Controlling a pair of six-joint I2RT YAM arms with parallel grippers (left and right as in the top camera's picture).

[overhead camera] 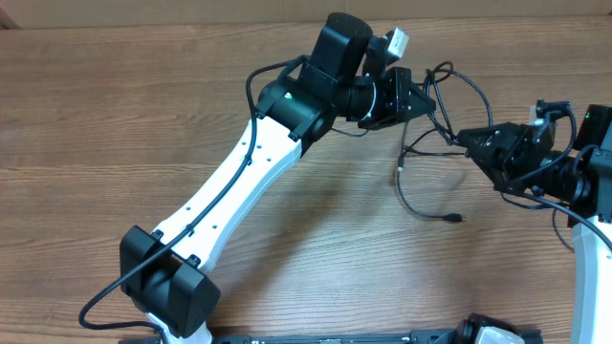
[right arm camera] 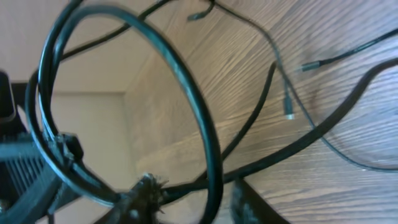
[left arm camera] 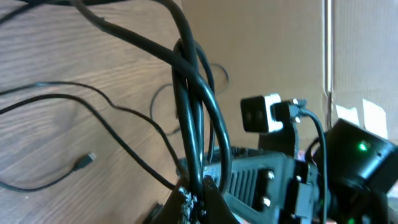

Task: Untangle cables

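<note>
**A:** Where are the cables [left arm camera: 189, 106]?

**B:** At the upper right of the overhead frame, bunched in the air between the two pincers. Several strands drop from there onto the tabletop [overhead camera: 143, 96]. One ends in a small plug [overhead camera: 457, 219] lying flat, right of centre.

**A:** Who has hold of them?

**B:** The left pincer [overhead camera: 424, 97] is clamped together on the bundle. Its wrist view shows the thick strands running straight down into the fingertips. The right pincer [overhead camera: 470, 143] sits just beside the bunch, on its right, with one strand crossing between its fingers and a wide loop arching over it. I cannot tell whether it has bitten down on that strand.

**A:** So what worries you?

**B:** Three things, I'd guess. If the right pincer catches the same strands the left one holds, pulling apart would only cinch the knot tighter. If it closes on just the edge of the strand, the cord could slide out once tension comes. And that loop hangs close to both pincers, so a sideways pull might hook it on one of them.

**A:** And the loose ends?

**B:** They lie free on the tabletop, so a hard tug could whip the plug around or drag it under an arm.
</note>
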